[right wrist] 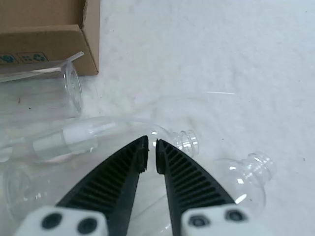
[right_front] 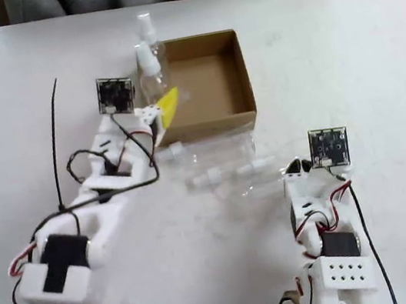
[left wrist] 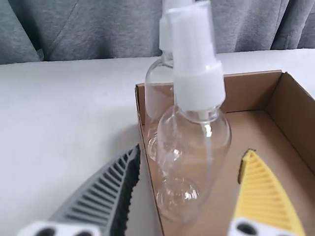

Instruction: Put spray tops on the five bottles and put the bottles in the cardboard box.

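Left wrist view is showing the left gripper (left wrist: pixel 192 150) sitting open around a capped bottle (left wrist: pixel 195 125) standing inside the cardboard box (left wrist: pixel 290 113). The right gripper (right wrist: pixel 151 155), fingers nearly touching, is hovering over uncapped bottles (right wrist: pixel 246 177) lying on the table (right wrist: pixel 221 49).

Bright, even light falls from above. The table (right_front: pixel 374 53) reads nearly white in the high view, and the clear bottles (right_front: pixel 222 172) lying on it almost vanish against it. Shadows are faint and soft-edged: a pale grey fringe beside the arms (right_front: pixel 100 189), and the box (right_front: pixel 204 42) floor a shade darker than its rim. Small glints sit on the standing bottle (left wrist: pixel 194 147) in the left wrist view (its spray top (left wrist: pixel 197 54) is close to blown out) and on the bottle necks (right wrist: pixel 187 140) in the right wrist view.
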You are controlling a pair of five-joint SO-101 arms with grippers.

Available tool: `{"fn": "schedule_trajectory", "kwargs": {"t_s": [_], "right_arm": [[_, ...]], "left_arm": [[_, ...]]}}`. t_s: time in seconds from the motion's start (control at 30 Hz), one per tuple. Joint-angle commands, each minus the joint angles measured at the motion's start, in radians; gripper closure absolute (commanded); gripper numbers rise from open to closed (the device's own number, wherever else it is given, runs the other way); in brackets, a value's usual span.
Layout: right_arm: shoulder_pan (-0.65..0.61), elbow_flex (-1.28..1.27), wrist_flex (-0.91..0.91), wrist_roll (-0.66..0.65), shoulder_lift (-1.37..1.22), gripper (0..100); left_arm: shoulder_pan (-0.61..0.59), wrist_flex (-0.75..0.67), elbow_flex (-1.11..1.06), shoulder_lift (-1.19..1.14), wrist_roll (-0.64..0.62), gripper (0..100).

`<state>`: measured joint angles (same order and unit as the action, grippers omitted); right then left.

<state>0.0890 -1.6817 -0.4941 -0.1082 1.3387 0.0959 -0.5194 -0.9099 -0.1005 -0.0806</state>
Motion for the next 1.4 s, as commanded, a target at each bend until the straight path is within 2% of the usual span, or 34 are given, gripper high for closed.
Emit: {"fn": "schedule_trajectory", "kwargs": {"t_s": [0.0, 0.4, 0.67, 0.83, 0.9, 1.1, 1.23, 1.3, 1.37], "right_arm": [[0.002, -0.014, -0.004, -0.012, -0.010, 98.2], [0.002, -0.014, -0.004, -0.012, -0.012, 98.2], [0.008, -0.014, -0.004, -0.012, -0.012, 98.2], [0.008, -0.014, -0.002, -0.014, -0.002, 98.1], [0.010, -0.014, -0.002, -0.017, -0.002, 98.1], [0.010, -0.014, -0.004, -0.160, -0.002, 98.2], [0.013, 0.017, -0.067, -0.167, -0.002, 98.2], [0.045, 0.054, -0.128, -0.167, -0.002, 98.2], [0.081, 0.071, -0.137, -0.161, -0.002, 98.2]], "left_arm": [[0.004, 0.115, -0.041, 0.173, -0.003, 69], [0.042, 0.516, -0.238, 0.633, -0.002, 69], [-0.056, 0.911, -0.281, 0.943, -0.011, 69], [-0.119, 1.096, -0.381, 1.153, -0.011, 69], [-0.128, 1.131, -0.445, 1.236, -0.011, 69], [-0.142, 1.200, -0.603, 1.451, -0.012, 69], [-0.136, 1.198, -0.701, 1.537, -0.084, 70], [-0.130, 1.192, -0.741, 1.567, -0.089, 72], [-0.131, 1.192, -0.747, 1.590, -0.080, 79]]}}
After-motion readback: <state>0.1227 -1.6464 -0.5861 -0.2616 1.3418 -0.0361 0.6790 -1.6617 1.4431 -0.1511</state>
